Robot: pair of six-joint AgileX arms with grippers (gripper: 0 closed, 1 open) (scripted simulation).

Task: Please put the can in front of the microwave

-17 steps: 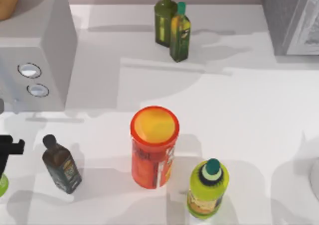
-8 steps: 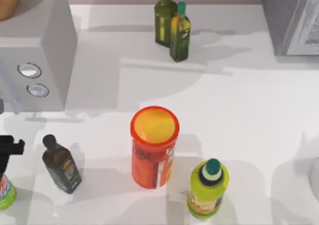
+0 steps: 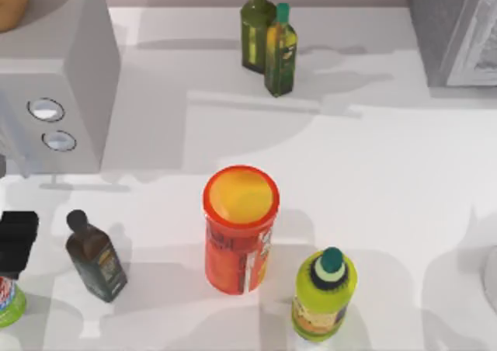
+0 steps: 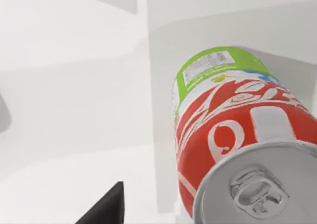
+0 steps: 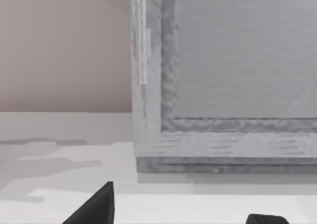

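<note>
Microwave (image 3: 54, 95): large, top view's left side of table (image 3: 373, 196).
Can (image 3: 9, 300): near-left table edge, before the microwave; likely light, rigid, slick, dentable; grip mid-body.
Left end effector (image 3: 17, 242): above can, finger spread cannot be told.

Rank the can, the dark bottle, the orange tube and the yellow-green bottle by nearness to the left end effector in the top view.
From the left end effector:
1. can, just below it, left edge.
2. dark bottle, beside it.
3. orange tube, centre.
4. yellow-green bottle, right of the tube.
</note>
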